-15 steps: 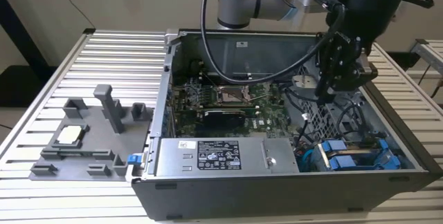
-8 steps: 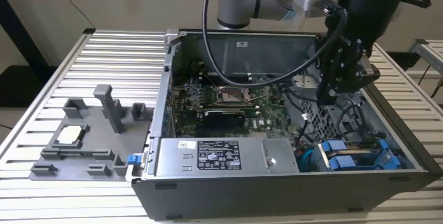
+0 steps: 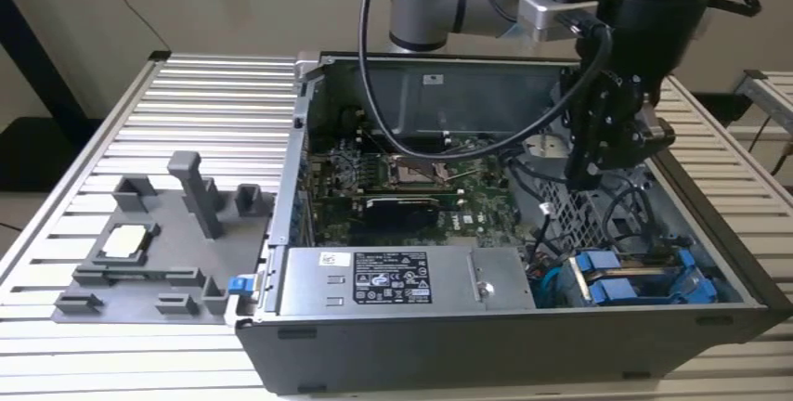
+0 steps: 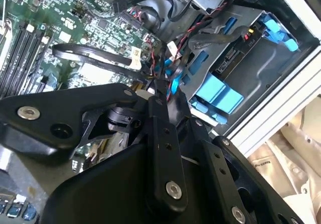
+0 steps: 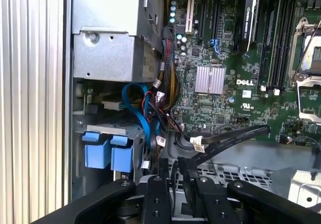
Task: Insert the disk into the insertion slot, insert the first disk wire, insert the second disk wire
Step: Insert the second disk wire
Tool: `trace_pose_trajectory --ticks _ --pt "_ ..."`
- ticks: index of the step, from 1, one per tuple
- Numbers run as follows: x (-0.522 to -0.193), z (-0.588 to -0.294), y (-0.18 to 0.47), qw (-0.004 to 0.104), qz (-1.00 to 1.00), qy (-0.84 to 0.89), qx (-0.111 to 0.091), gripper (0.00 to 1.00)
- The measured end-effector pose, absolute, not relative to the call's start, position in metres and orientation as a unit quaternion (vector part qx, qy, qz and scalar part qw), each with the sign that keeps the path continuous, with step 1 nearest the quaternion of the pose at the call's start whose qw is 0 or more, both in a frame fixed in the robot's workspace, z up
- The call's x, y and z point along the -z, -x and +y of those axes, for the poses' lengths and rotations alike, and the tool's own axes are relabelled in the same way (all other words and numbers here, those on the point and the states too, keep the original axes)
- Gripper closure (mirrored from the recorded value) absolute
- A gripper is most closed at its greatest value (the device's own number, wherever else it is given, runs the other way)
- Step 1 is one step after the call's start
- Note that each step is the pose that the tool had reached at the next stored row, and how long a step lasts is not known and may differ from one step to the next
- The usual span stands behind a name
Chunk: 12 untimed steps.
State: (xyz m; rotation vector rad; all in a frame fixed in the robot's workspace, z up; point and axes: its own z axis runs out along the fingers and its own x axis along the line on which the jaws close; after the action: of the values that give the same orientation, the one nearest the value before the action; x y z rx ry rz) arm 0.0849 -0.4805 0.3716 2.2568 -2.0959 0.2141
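A ribbed aluminium table [image 3: 186,95] carries a matte grey plastic jig [image 3: 162,234] at the exterior view's left. At centre is the open steel case [image 3: 496,345], with a green circuit board [image 3: 471,197] and a boxy silver power supply [image 3: 384,280]. Right of these, the black claw [image 3: 582,178] is pinched on a flat black cable [image 5: 235,136] above bare perforated metal. At lower right the disk [image 3: 619,290] sits in its slot, hemmed in by wires and the case wall.

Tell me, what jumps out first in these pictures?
An open computer case sits on a slatted metal table, its green motherboard exposed. The arm's black gripper reaches down into the case at the exterior view's right. Bright blue drive carriers sit in the case's near corner on that side.
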Motion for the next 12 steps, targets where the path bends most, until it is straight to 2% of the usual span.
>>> trace_pose_trajectory --ticks 8,12 --pt "-0.3749 -0.4795 -0.0813 0.023 -0.678 -0.732 -0.071 0.73" --pt "-0.3731 -0.4789 -0.0764 0.011 -0.677 -0.732 -0.083 0.73"
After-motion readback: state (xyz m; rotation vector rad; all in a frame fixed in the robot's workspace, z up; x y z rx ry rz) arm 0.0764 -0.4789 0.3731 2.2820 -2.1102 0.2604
